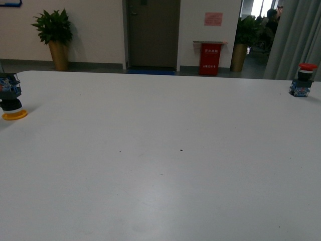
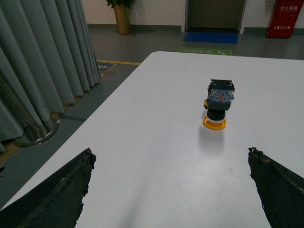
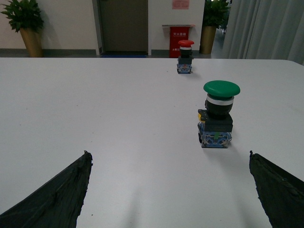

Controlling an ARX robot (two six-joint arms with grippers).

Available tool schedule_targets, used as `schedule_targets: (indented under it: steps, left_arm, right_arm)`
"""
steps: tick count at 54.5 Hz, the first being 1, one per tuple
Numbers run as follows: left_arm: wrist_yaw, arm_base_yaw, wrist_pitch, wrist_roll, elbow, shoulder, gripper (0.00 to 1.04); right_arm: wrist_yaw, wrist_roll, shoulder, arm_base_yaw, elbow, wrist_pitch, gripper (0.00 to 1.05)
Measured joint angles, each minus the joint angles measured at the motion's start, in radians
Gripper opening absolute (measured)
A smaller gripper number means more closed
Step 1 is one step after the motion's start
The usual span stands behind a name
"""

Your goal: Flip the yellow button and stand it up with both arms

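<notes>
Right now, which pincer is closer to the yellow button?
Left. The left pincer is open, with the yellow button ahead of it, not touching. The right pincer faces a green button instead; the yellow button sits far left on the table.

Yellow button (image 2: 217,105): inverted; yellow cap flat on the table, blue terminal block uppermost.
Table (image 2: 142,142): white, with the button standing well in from its edge.
Left gripper (image 2: 170,153): fingers (image 2: 61,190) spread wide, clear of the button ahead.
Curtain (image 2: 38,71): grey, hanging beyond the table edge.
</notes>
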Motion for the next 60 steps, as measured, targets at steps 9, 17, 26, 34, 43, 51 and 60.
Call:
schedule_targets:
  steps: [9,17,26,34,43,51,60]
  left_arm:
    - [0.043,0.047,0.038,-0.033,0.088,0.121,0.98]
    - [0.066,0.05,0.086,-0.095,0.158,0.276,0.98]
    - [0.044,0.015,0.129,-0.116,0.209,0.426,0.98]
    - [0.017,-0.041,0.154,-0.097,0.247,0.517,0.98]
    - [-0.01,-0.09,0.152,-0.073,0.313,0.608,0.98]
    - [-0.027,-0.126,0.137,-0.065,0.37,0.675,0.98]
    - [-0.068,-0.187,0.145,-0.059,0.431,0.762,0.98]
  right_arm:
    - [0.0,0.0,0.0,0.0,0.0,0.0,0.97]
    - [0.0,0.0,0.0,0.0,0.0,0.0,0.97]
    - [0.0,0.0,0.0,0.0,0.0,0.0,0.97]
    - [0.0,0.0,0.0,0.0,0.0,0.0,0.97]
    - [0.0,0.0,0.0,0.0,0.0,0.0,0.97]
    - [0.0,0.0,0.0,0.0,0.0,0.0,0.97]
    - [0.0,0.0,0.0,0.0,0.0,0.0,0.97]
